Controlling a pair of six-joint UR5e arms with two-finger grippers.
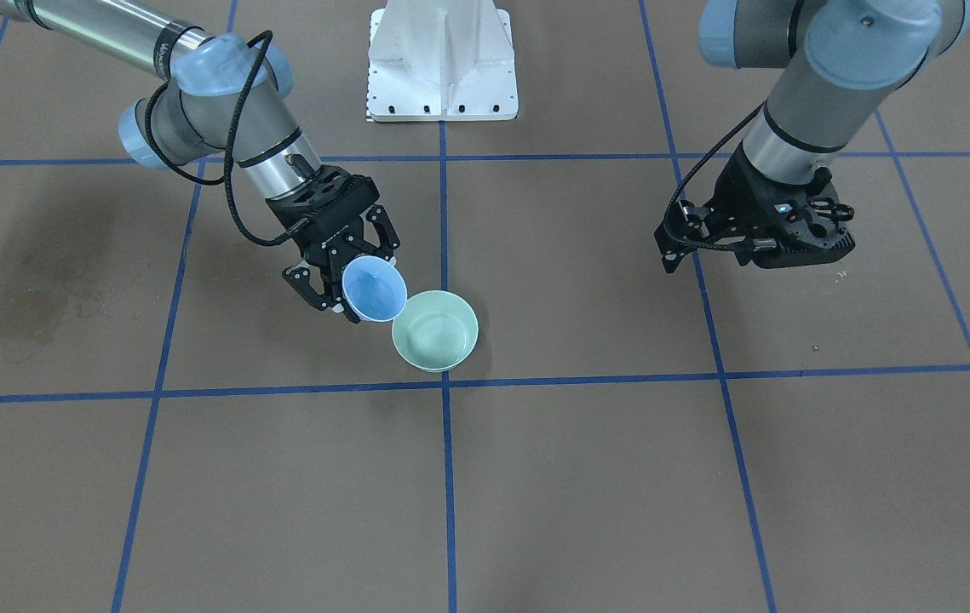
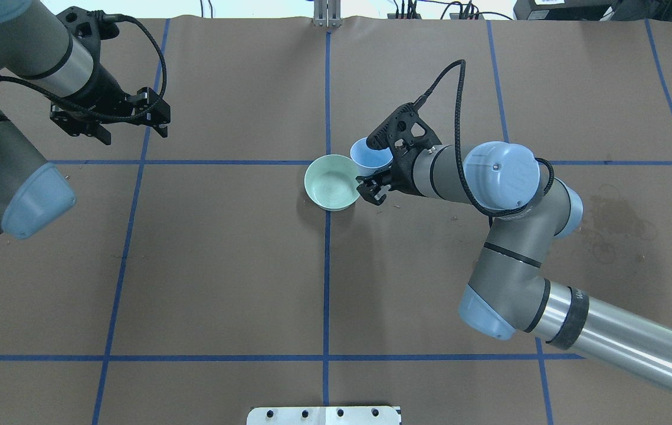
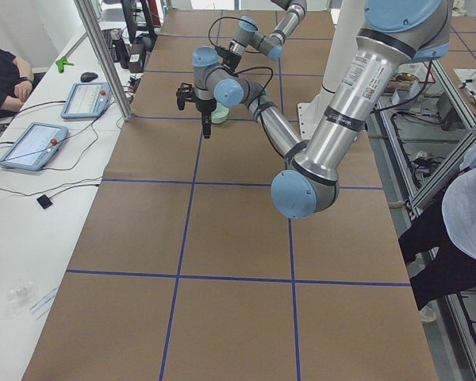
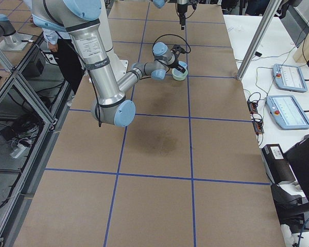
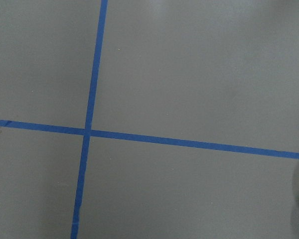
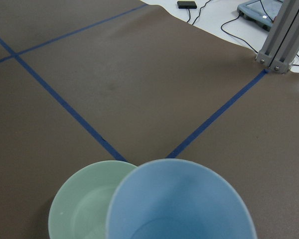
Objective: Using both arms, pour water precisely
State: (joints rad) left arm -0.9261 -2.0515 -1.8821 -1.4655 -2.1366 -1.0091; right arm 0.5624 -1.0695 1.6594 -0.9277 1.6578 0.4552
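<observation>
Leaning toward the bowl (image 1: 461, 317), the cup (image 1: 375, 291) is pinched in the right gripper (image 1: 352, 272), its lip over the bowl's rim. The bowl lies to the robot's left of the mouth. Water (image 6: 169, 226) (seemingly a faint darker pool low in the cup) need only run that way. The left gripper (image 2: 123, 121) hovers well apart; it is spread wide.

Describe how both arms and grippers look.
Left arm and right arm: silver-grey tubes, pale-blue round joint caps, black rings. A braided black cable loops along each wrist. Left gripper and right gripper: black, open-framed, two-fingered. Small print on the tubes is unreadable.
</observation>
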